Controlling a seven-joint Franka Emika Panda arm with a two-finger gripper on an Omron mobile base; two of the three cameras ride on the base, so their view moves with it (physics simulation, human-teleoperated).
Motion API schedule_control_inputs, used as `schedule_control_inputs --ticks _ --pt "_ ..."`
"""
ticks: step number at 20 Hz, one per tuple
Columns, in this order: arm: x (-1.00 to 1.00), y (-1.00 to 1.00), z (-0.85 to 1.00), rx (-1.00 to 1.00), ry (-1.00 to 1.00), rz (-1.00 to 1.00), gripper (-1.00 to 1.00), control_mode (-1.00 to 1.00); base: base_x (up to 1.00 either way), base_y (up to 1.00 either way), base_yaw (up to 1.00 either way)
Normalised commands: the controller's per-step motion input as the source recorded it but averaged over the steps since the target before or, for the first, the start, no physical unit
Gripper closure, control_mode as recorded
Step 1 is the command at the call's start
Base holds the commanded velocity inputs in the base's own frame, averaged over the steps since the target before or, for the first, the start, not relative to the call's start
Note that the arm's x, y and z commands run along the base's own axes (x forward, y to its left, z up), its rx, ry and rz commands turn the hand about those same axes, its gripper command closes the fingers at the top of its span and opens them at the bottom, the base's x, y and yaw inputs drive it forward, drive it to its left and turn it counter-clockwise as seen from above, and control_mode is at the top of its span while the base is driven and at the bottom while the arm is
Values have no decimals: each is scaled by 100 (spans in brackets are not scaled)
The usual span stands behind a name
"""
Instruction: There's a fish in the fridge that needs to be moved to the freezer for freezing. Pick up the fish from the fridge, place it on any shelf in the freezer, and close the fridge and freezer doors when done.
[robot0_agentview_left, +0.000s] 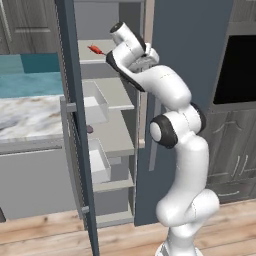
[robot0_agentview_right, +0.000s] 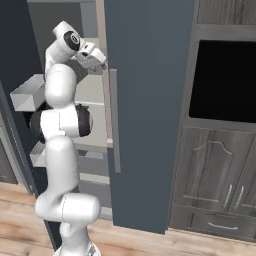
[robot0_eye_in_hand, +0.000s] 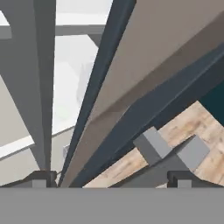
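The tiny red-orange fish (robot0_agentview_left: 95, 49) lies on an upper light grey shelf (robot0_agentview_left: 117, 92) inside the left half, the freezer (robot0_agentview_left: 112, 135). Its door (robot0_agentview_left: 75, 125) stands wide open, with clear bins (robot0_agentview_left: 95, 107) on the inside. The fridge's plain slate-blue door (robot0_agentview_right: 145, 110) on the right is slightly ajar and shows its tan inner edge (robot0_agentview_left: 145, 75). My gripper (robot0_agentview_right: 101, 61) is high up at that door's free edge, right of the fish. In the hand view my gripper (robot0_eye_in_hand: 111, 178) is open, with the door's edge running between the fingertips (robot0_eye_in_hand: 43, 177).
A long grey bar handle (robot0_agentview_right: 115, 120) runs down the fridge door; its bracket (robot0_eye_in_hand: 151, 146) shows close to my hand. A black oven front (robot0_agentview_right: 225, 80) and dark wood cabinets (robot0_agentview_right: 215, 175) stand to the right. A marble counter (robot0_agentview_left: 25, 115) lies to the left, wooden floor (robot0_agentview_left: 50, 230) below.
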Motion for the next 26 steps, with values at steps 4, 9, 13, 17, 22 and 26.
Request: schedule_control_inputs --ticks 4,9,13,17,22,26 --pt "-100 -46 4 13 -58 15 -100 -100 0 0 0" --pt "-100 -73 -100 21 -47 3 -100 -100 0 0 0" --pt "-100 -70 -100 22 -46 7 -100 -100 0 0 0" --pt "-100 -63 -100 23 -42 13 -100 -100 0 0 0" --pt "-100 -15 -16 16 -44 26 -100 -100 0 0 0" --pt "-100 -11 53 3 -29 27 -100 -100 0 0 0"
